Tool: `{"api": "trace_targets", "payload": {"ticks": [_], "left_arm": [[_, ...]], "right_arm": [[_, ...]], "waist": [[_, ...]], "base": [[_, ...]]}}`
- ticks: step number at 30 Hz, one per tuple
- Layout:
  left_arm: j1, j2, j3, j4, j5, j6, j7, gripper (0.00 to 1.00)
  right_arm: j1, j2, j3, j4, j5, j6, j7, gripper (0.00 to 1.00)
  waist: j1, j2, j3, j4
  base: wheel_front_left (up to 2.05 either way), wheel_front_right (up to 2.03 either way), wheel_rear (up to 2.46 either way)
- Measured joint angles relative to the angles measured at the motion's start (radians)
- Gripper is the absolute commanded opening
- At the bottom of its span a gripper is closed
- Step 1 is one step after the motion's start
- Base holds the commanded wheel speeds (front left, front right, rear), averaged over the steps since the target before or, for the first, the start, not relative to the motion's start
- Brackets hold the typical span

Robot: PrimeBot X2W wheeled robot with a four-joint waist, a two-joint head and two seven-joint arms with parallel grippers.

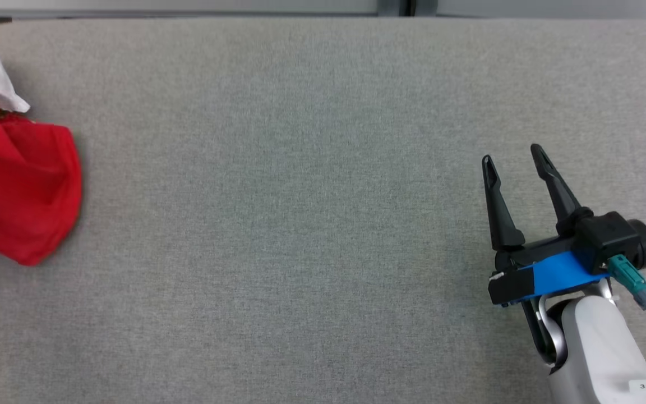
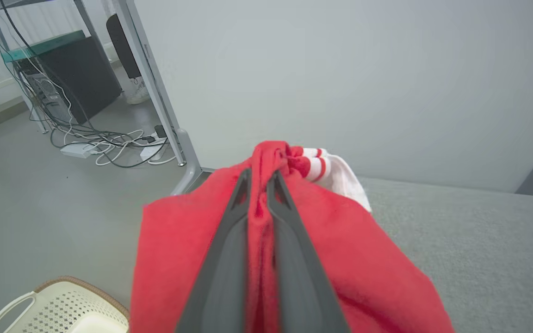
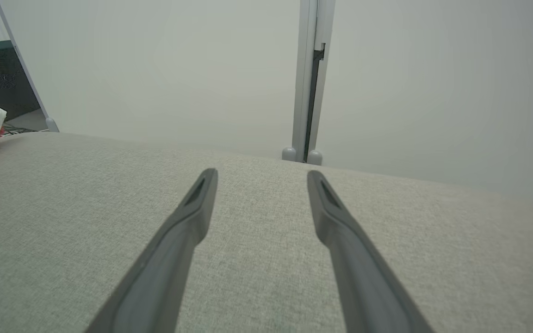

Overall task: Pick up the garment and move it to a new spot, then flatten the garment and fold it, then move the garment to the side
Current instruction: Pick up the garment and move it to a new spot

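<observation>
Red garment (image 1: 20,185), lengthwise near-to-far, white end far, left hand (image 2: 260,176) pinching

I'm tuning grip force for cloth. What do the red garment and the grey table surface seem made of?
The garment: soft, matte fabric, perhaps fleece or knit; it bunches into folds and has ribbed red-and-white striped trim. Fibre cannot be told. The table surface: grey woven-looking textile covering, matte, with fine flecked weave and no shine.
</observation>
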Motion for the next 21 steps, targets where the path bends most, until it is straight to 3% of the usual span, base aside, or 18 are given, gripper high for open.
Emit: {"api": "trace_targets", "payload": {"ticks": [9, 16, 21], "left_arm": [[-0.087, 0.028, -0.079, -0.194, 0.04, 0.0, -0.055, 0.0], [-0.133, 0.031, -0.12, -0.429, 0.066, 0.007, 0.005, 0.0], [-0.161, 0.002, -0.167, -0.632, 0.081, 0.024, 0.089, 0.0]], "right_arm": [[0.022, 0.0, 0.006, 0.051, 0.053, 0.0, -0.018, 1.0], [0.043, 0.0, 0.018, 0.057, 0.093, 0.0, -0.022, 1.0], [0.056, 0.0, 0.032, 0.033, 0.122, 0.0, -0.022, 1.0]], "waist": [[0.0, 0.0, -0.101, -0.031], [0.0, 0.0, -0.133, -0.083], [0.0, 0.0, -0.138, -0.168]], "base": [[0.0, 0.0, 0.0], [0.0, 0.0, 0.0], [0.0, 0.0, 0.0]]}}
